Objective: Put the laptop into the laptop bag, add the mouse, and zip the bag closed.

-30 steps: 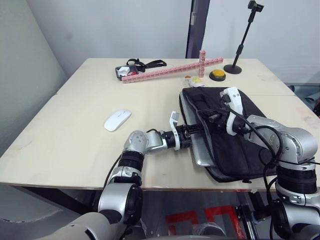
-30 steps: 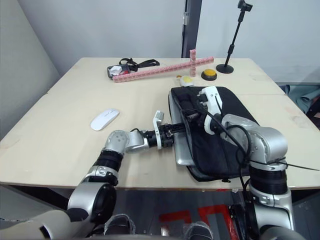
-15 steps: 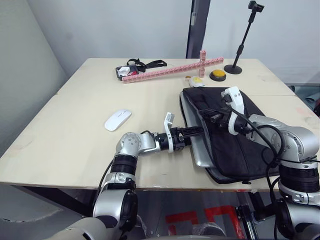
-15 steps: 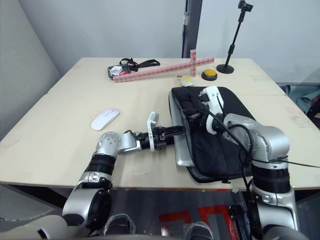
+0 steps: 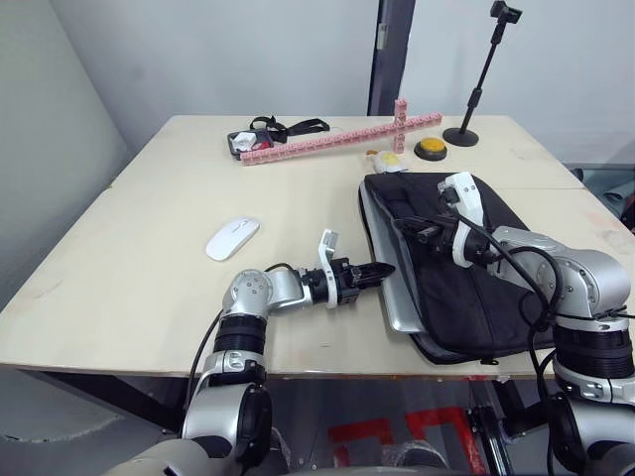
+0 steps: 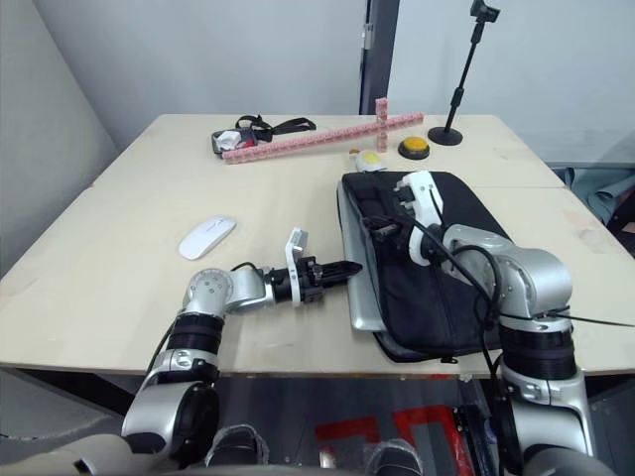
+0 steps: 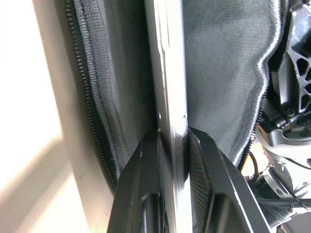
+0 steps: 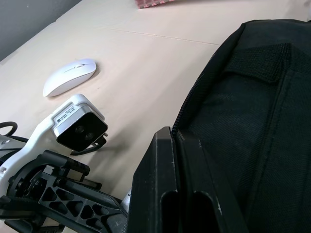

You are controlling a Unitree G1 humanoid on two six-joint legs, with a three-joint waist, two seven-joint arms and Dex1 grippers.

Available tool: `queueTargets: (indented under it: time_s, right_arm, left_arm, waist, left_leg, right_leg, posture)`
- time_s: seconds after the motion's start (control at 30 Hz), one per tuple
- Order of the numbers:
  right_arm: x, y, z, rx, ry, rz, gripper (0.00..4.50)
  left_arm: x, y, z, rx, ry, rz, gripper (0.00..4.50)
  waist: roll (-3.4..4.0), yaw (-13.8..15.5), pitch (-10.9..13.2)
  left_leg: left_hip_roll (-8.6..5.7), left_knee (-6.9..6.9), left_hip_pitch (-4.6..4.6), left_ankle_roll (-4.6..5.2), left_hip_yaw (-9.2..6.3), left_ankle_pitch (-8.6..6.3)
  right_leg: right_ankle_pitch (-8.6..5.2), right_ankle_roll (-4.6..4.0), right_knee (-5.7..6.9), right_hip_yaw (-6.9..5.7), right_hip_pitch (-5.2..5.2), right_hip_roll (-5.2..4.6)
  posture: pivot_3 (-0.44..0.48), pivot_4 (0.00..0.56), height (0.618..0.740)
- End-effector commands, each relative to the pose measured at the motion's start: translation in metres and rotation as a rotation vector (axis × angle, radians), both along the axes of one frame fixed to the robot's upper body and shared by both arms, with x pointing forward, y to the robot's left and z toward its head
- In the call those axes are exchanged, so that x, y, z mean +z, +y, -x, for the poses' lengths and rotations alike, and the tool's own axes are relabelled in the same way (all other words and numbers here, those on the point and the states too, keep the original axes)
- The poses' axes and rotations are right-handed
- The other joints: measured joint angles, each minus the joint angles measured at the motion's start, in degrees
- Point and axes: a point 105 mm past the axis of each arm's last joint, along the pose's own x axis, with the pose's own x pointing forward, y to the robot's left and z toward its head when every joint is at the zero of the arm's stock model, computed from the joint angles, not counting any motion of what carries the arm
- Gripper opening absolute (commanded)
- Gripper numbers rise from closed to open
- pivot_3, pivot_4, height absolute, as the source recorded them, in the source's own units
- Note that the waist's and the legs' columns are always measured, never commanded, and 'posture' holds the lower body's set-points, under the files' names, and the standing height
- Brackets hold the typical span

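**Laptop partly in the bag, mouse out on the table**

Left eye view: the bag (image 5: 466, 268) lies flat on the table (image 5: 149, 248), and the laptop (image 5: 395, 297) shows as a silver strip along its open side towards the robot's left. The left gripper (image 5: 382, 270) points at that edge. The right gripper (image 5: 422, 234) rests on top of the bag. The mouse (image 5: 233, 238) sits well apart, to the left.

Left wrist view: the two black fingers (image 7: 141, 194) are closed on the laptop's thin edge (image 7: 167, 73), with bag fabric (image 7: 223, 63) on both sides.

Right wrist view: the right fingers (image 8: 163, 194) are pressed together over the bag's flap (image 8: 243, 107); whether they pinch fabric cannot be told.
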Motion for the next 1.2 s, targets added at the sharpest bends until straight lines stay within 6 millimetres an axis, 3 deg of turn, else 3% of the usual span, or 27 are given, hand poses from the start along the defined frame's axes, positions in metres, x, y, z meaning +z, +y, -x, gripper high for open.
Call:
queueTargets:
  time_s: [0.03, 0.37, 0.7, 0.77, 0.97, 1.2]
  right_arm:
    - [0.019, 0.014, 0.006, 0.049, -0.07, -0.035, 0.0]
    - [0.018, 0.038, 0.011, 0.087, -0.057, -0.091, 0.0]
    - [0.016, 0.034, 0.006, 0.065, -0.058, -0.072, 0.0]
    - [0.016, 0.033, 0.005, 0.06, -0.058, -0.068, 0.0]
    - [0.017, 0.027, 0.001, 0.045, -0.066, -0.06, 0.0]
    - [0.016, 0.022, -0.006, 0.047, -0.074, -0.047, 0.0]
  left_arm:
    - [0.029, -0.017, 0.005, -0.055, -0.053, 0.123, 0.23]
    - [0.035, -0.051, 0.007, -0.118, -0.092, 0.113, 0.23]
    - [0.029, -0.048, 0.002, -0.112, -0.128, 0.069, 0.23]
    - [0.027, -0.044, 0.001, -0.109, -0.137, 0.053, 1.3]
    - [0.022, -0.018, -0.002, -0.09, -0.188, -0.034, 3.39]
    - [0.019, 0.033, -0.005, -0.065, -0.257, -0.159, 3.39]
  waist:
    - [0.0, 0.0, 0.0]
    - [0.03, 0.1, 0.0]
    - [0.03, 0.1, 0.0]
    - [0.03, 0.1, 0.0]
    - [0.04, -0.4, 0.0]
    - [0.06, -0.6, 0.0]
  left_leg:
    - [0.0, 0.0, 0.0, 0.0, 0.0, 0.0]
    - [0.0, -0.01, 0.0, -0.01, 0.0, 0.0]
    - [0.0, -0.04, 0.0, -0.07, 0.0, -0.02]
    - [0.0, -0.03, 0.01, -0.11, 0.0, -0.04]
    - [0.0, -0.03, 0.01, -0.12, 0.0, -0.04]
    - [0.0, -0.04, 0.11, -0.18, 0.01, -0.05]
  right_leg:
    - [0.0, 0.0, 0.0, 0.0, 0.0, 0.0]
    - [0.0, 0.02, -0.01, 0.0, -0.01, 0.0]
    - [0.05, 0.46, -0.02, 0.01, -0.01, -0.02]
    - [0.05, 0.47, -0.02, 0.02, 0.0, -0.03]
    - [0.06, 0.51, -0.01, 0.02, -0.02, -0.02]
    - [0.05, 0.78, 0.06, 0.05, 0.01, -0.02]
  posture:
    - [0.0, 0.15, 0.74]
    - [0.0, 0.15, 0.74]
    - [0.0, 0.15, 0.74]
    - [0.0, 0.15, 0.74]
    - [0.0, 0.15, 0.74]
    - [0.0, 0.15, 0.74]
